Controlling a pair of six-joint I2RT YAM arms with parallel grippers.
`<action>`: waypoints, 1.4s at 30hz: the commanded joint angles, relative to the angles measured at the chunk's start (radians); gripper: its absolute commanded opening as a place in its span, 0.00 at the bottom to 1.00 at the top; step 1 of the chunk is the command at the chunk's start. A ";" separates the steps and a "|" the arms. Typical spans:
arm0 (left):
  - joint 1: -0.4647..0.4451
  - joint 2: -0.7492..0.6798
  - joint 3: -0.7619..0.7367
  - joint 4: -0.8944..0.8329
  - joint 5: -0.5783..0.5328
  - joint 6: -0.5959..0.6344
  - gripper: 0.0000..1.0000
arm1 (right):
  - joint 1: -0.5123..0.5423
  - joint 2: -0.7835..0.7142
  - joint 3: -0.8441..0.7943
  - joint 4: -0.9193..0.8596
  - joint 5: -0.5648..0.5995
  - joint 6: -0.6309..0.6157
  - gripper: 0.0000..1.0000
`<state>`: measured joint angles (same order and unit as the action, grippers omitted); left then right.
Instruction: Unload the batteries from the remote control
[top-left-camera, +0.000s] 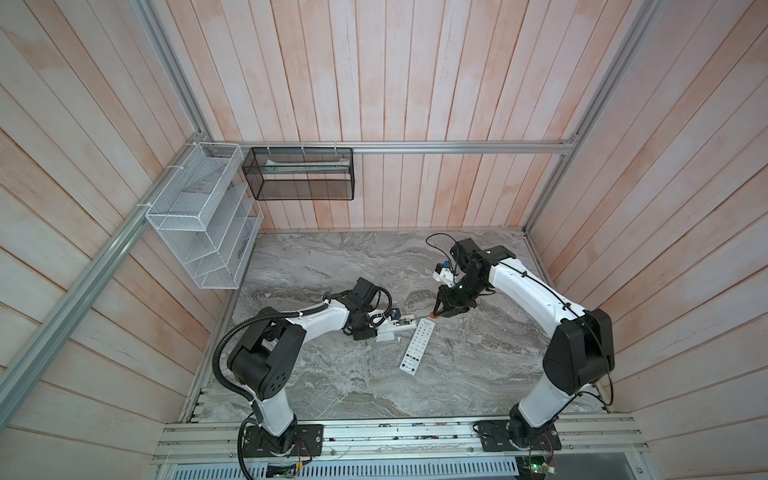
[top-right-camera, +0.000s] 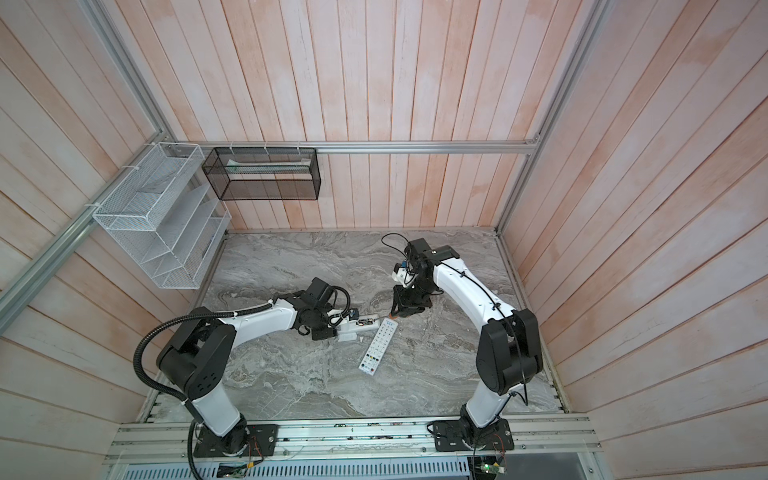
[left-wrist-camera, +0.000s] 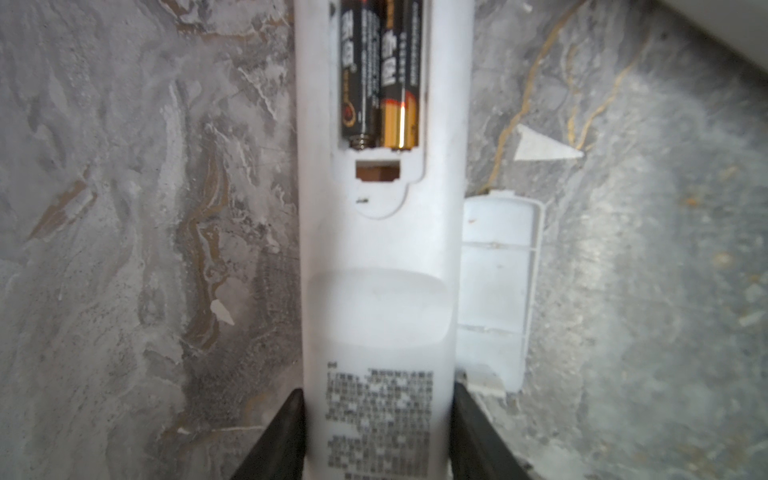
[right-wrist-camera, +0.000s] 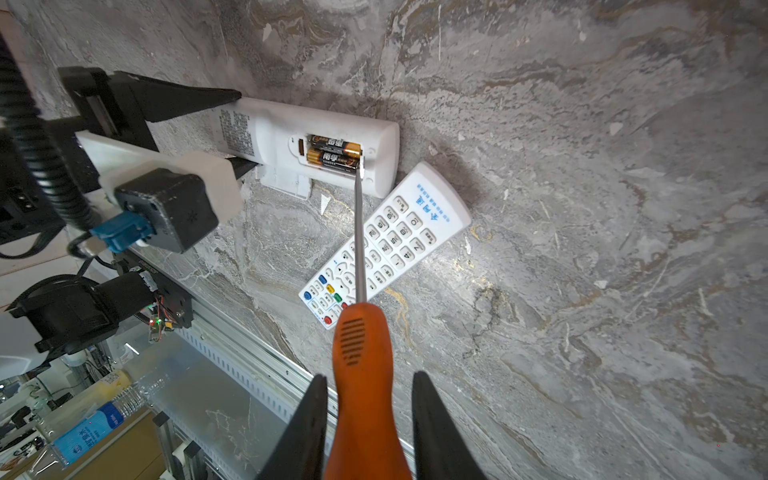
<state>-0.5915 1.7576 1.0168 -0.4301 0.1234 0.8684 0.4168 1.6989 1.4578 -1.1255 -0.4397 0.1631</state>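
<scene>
Gripping the screwdriver (right-wrist-camera: 360, 332), the right gripper (right-wrist-camera: 370, 376) has its tip at the batteries (right-wrist-camera: 332, 151); the left gripper (left-wrist-camera: 378, 388) clamps the face-down remote (left-wrist-camera: 382, 249).

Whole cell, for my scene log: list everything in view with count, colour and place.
held remote: one, white, back up, compartment open, in the left jaws.
batteries: two visible, black and gold, in that compartment.
battery cover: one, white, on the table beside the held remote.
second remote: one, white, buttons up, flat on the table.
screwdriver: one, orange handle, tip at the compartment's edge.
wire rack: one, white, left wall.
mesh basket: one, black, back rail.
table: one, grey marble.
left arm: one, white and black, jaws shut on the held remote.
right arm: one, white and black, jaws shut on the screwdriver.
</scene>
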 joint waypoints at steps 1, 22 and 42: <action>-0.025 0.011 -0.026 -0.047 0.084 0.008 0.27 | 0.006 0.020 0.025 -0.011 0.027 -0.017 0.00; -0.026 0.005 -0.026 -0.044 0.098 0.006 0.26 | 0.009 0.044 0.013 0.030 -0.017 -0.023 0.00; -0.027 -0.003 -0.032 -0.041 0.102 0.008 0.26 | 0.025 0.043 0.016 0.002 0.042 -0.012 0.00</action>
<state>-0.5915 1.7573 1.0153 -0.4290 0.1329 0.8680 0.4446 1.7466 1.4670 -1.0885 -0.4618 0.1528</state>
